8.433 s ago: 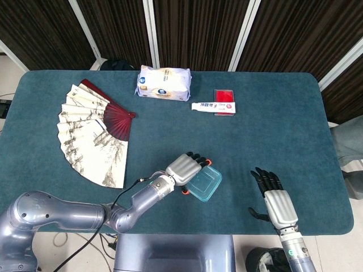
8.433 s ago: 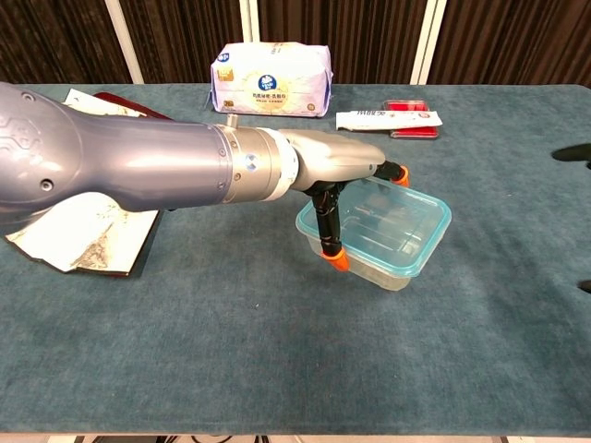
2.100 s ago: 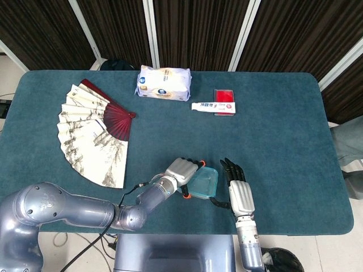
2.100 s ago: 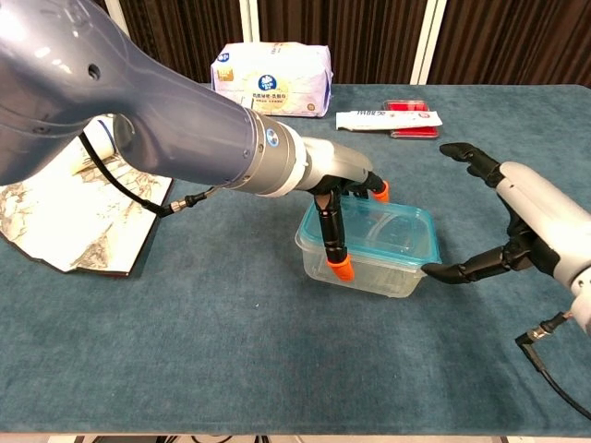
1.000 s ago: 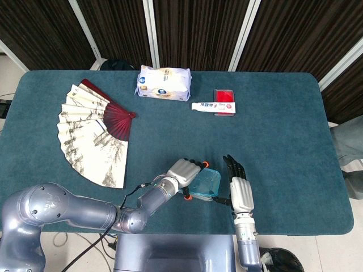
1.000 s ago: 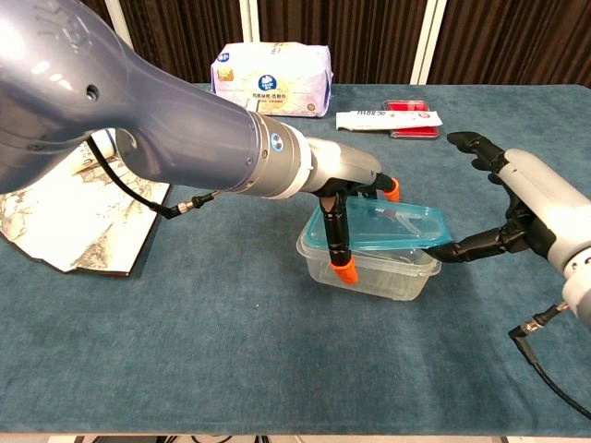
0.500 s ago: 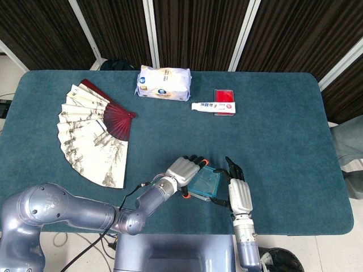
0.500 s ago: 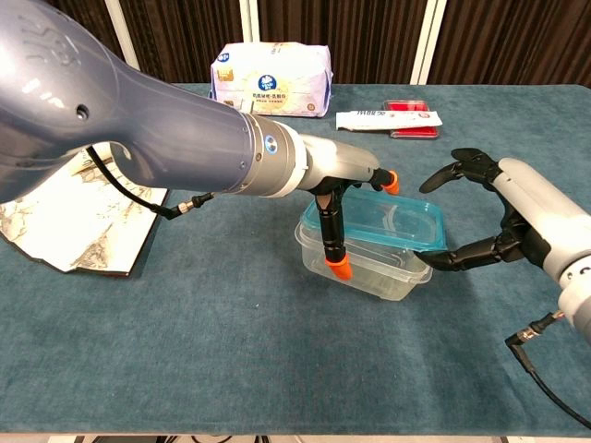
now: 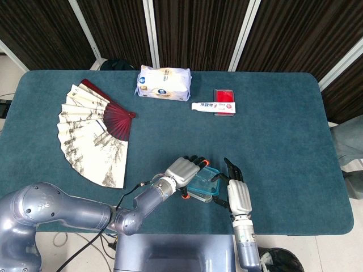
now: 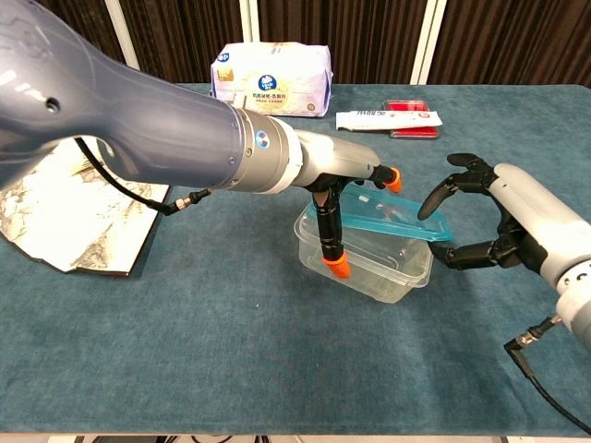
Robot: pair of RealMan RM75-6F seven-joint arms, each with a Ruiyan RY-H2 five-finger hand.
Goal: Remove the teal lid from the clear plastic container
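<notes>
Near the front edge of the teal table (image 9: 272,147), the clear plastic container (image 10: 369,263) sits on the cloth with its rim exposed on the near side. Left hand (image 10: 346,180) grips the container from the left: one orange-tipped finger runs down the near wall, another orange tip shows behind the far rim. Teal lid (image 10: 392,214) is off the rim on its right side and tilted, its left end low over the container, its right end raised. Right hand (image 10: 503,221) holds the lid's right edge, a dark finger curled over the top of it and another reaching in below, toward the container's right wall; exact contact under the lid cannot be made out. From the head view both hands crowd the same spot, left hand (image 9: 182,170) on the left, right hand (image 9: 238,195) on the right, lid (image 9: 203,182) between them. Toward the back of the table: a white tissue pack (image 9: 164,83) at centre, a toothpaste tube (image 9: 212,106) lying across a red box (image 9: 224,97) to its right. An open paper fan (image 9: 93,133) with a dark red handle section lies spread at the left. A thin black cable trails from the right wrist (image 10: 545,343) over the cloth.
</notes>
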